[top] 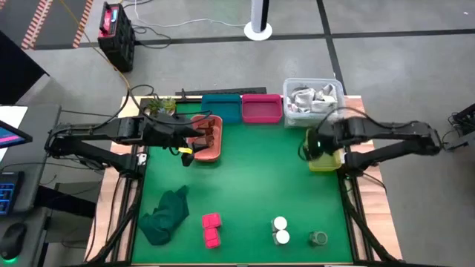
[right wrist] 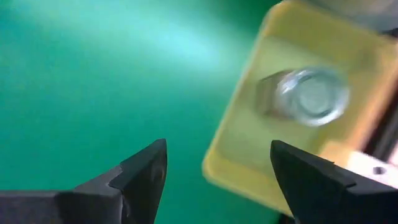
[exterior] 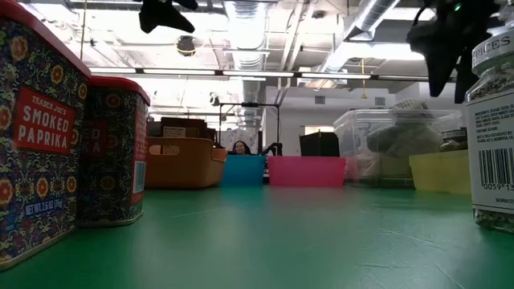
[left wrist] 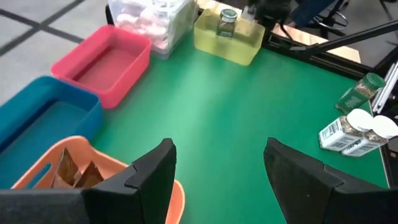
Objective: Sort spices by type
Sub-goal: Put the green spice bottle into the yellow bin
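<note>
Paprika tins (exterior: 48, 136) nearest. Our right tool (right wrist: 217, 171) released above yellow bin (right wrist: 298, 118) holding greenish jar (right wrist: 311, 96); left tool (left wrist: 217, 171) released. Next we fetch second greenish jar (top: 320, 238).

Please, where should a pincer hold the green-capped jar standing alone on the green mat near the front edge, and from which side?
The green-capped jar stands upright, apart from the two white-topped jars. Probably best to come straight down from above and close the fingers across its round body at mid-height, not on the cap. The right pincer, open over the yellow bin, is nearer.
</note>
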Controlling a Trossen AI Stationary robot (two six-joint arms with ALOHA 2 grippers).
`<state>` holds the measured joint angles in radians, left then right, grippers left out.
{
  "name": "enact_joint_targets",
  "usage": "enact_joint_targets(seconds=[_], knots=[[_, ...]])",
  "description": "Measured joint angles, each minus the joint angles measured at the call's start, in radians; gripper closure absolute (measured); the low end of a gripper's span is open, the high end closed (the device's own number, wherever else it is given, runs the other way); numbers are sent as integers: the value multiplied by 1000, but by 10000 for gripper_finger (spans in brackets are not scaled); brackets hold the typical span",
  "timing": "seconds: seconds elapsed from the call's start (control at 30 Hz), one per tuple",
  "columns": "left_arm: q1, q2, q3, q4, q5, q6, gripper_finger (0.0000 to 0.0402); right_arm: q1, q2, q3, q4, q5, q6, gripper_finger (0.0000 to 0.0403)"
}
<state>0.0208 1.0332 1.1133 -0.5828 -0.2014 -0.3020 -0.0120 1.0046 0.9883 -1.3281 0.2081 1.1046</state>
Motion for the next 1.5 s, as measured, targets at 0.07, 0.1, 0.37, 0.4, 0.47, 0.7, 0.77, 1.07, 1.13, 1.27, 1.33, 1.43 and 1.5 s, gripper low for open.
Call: enact_joint_targets(seconds=[0.07, 0.1, 0.37, 0.4, 0.47, 0.7, 0.77, 1.07, 1.13, 1.27, 1.33, 1.43, 1.5], knots=[[0, 0, 0, -11, 0, -6, 168, 117, 9, -3, 50, -7, 44, 92], [0, 0, 0, -15, 0, -7, 168, 175, 16, -3, 84, -8, 51, 92], [0, 0, 0, -40, -1, 8, 168, 654, 119, 13, 263, -63, 176, 92], [0, 0, 0, -41, -5, 8, 168, 701, 147, 30, 271, -63, 205, 92], [0, 0, 0, -40, -10, 9, 168, 778, 206, 71, 255, -63, 255, 92], [3, 0, 0, -36, -12, 10, 168, 918, 423, 265, 174, -63, 286, 92], [3, 0, 0, -36, -13, 14, 168, 934, 467, 308, 174, -63, 286, 92], [3, 0, 0, -35, -15, 44, 168, 974, 546, 359, 184, -131, 426, 52], [3, 0, 0, -35, -16, 56, 168, 982, 546, 359, 185, -146, 437, 29], [3, 0, 0, -35, -16, 62, 168, 996, 553, 360, 176, -154, 427, 9], [3, 0, 0, -36, -16, 55, 168, 1003, 566, 360, 177, -154, 398, 13], [3, 0, 0, -41, -16, 49, 168, 1008, 595, 360, 183, -156, 365, 14], [3, 0, 0, -47, -16, 49, 168, 1014, 616, 360, 184, -162, 363, 10]])
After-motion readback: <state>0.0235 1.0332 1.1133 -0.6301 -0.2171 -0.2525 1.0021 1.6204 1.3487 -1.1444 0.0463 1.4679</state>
